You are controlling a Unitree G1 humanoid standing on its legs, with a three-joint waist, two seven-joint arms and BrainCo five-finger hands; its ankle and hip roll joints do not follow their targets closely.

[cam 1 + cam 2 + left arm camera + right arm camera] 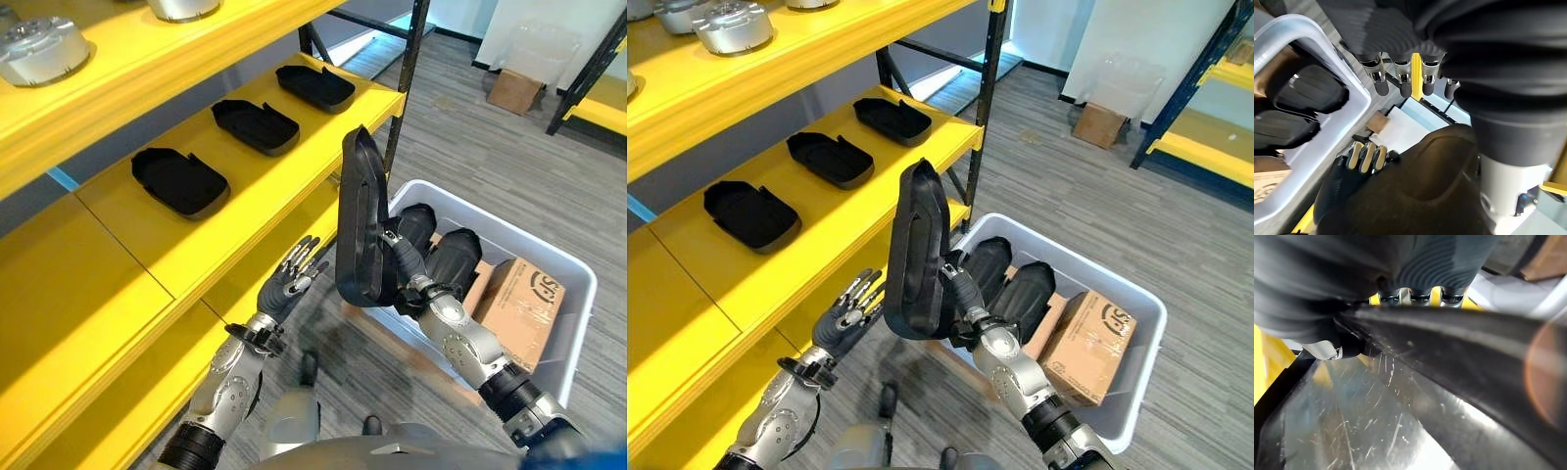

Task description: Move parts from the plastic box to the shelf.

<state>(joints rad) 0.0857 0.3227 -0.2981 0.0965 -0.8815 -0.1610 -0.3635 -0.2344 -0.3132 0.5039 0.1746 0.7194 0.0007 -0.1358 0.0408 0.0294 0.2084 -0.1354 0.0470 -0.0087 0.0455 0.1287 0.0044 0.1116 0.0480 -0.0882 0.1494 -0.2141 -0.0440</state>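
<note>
My right hand (407,269) is shut on a long black shell part (358,220) and holds it upright between the yellow shelf (245,211) and the white plastic box (549,255). In the right wrist view the part's dark edge (1449,342) runs right under the curled fingers. Two more black parts (456,257) lie in the box. Three black shells (179,180), (257,125), (314,86) sit in a row on the shelf. My left hand (289,279) is open, with straight fingers, just left of the held part by the shelf's front edge.
A brown cardboard carton (519,304) lies in the box's right half. Round metal parts (39,47) rest on the upper shelf. The black shelf post (407,78) stands behind the held part. A cardboard box (514,90) and another yellow rack (598,103) stand further back on the floor.
</note>
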